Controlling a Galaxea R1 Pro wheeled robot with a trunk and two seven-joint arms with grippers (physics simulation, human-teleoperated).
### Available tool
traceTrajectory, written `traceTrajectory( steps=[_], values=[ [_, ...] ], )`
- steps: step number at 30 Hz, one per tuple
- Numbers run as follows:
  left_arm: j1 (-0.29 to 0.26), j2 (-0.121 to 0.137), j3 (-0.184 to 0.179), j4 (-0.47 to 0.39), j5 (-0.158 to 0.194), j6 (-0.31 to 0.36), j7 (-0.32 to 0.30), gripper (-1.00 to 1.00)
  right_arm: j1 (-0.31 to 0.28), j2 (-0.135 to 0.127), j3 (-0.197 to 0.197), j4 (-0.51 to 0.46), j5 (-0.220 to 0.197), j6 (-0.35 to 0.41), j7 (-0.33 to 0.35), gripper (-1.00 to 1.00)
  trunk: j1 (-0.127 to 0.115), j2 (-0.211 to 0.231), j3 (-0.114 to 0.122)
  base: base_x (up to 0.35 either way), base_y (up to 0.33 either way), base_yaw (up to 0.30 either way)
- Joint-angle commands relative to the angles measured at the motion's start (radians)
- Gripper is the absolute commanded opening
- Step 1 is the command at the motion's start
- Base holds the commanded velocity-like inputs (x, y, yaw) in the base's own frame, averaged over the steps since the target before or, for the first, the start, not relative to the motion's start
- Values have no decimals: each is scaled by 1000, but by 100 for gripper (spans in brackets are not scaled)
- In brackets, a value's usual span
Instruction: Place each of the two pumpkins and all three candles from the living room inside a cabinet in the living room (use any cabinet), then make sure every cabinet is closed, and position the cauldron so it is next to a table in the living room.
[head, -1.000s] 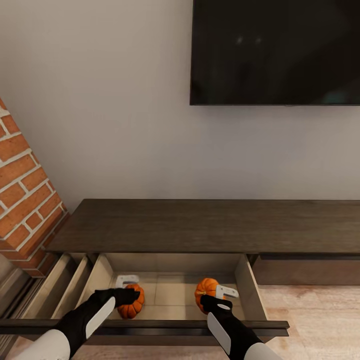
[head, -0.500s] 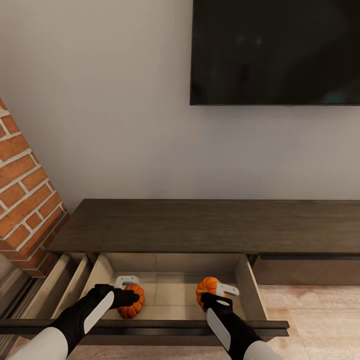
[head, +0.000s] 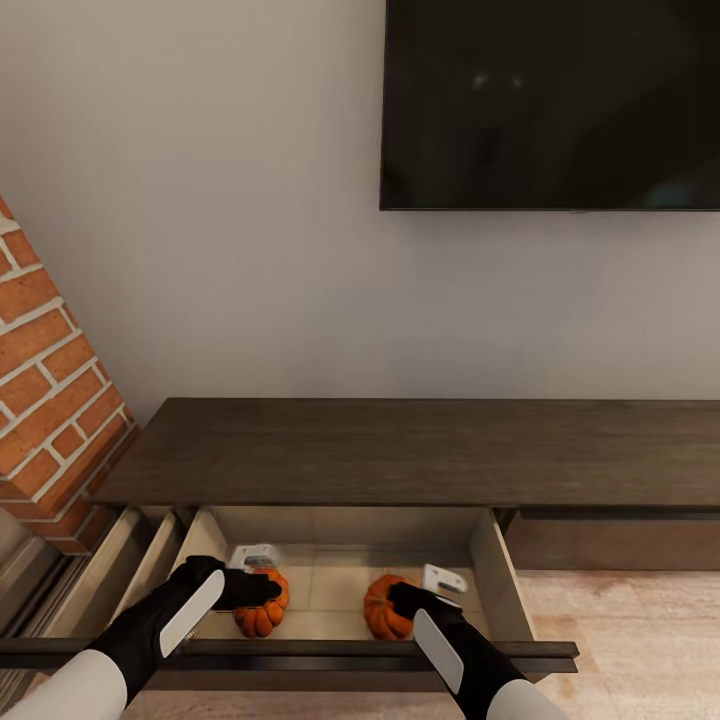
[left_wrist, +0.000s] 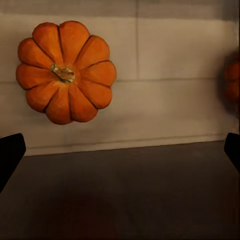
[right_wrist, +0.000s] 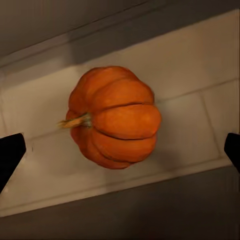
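The long dark brown cabinet has its middle drawer pulled out, pale beige inside. Two orange pumpkins lie on the drawer floor. The left pumpkin sits upright, stem up, just under my left gripper, whose fingers stand wide open above it. The right pumpkin lies tipped on its side, stem pointing sideways, free of my right gripper, which hangs open over it. The right pumpkin also shows at the edge of the left wrist view.
A black television hangs on the wall above the cabinet. A brick column stands at the left, with a second pulled-out drawer beside it. The dark drawer front runs across below both wrists. Wooden floor lies to the right.
The right pumpkin has left my right gripper, dropped to the drawer floor and rolled left onto its side. The left arm has barely shifted.
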Motion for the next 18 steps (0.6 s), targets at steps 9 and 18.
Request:
traceTrajectory(
  steps=[9,18],
  values=[
    [-1,34,-6,-35,95,17,10,100,-1,-1,5,-1,-39,4,35,100,-15,28,12,0,0,0],
    [-1,35,-7,-34,97,17,10,100,-1,-1,4,-1,-40,5,37,100,-50,91,40,0,0,0]
  ],
)
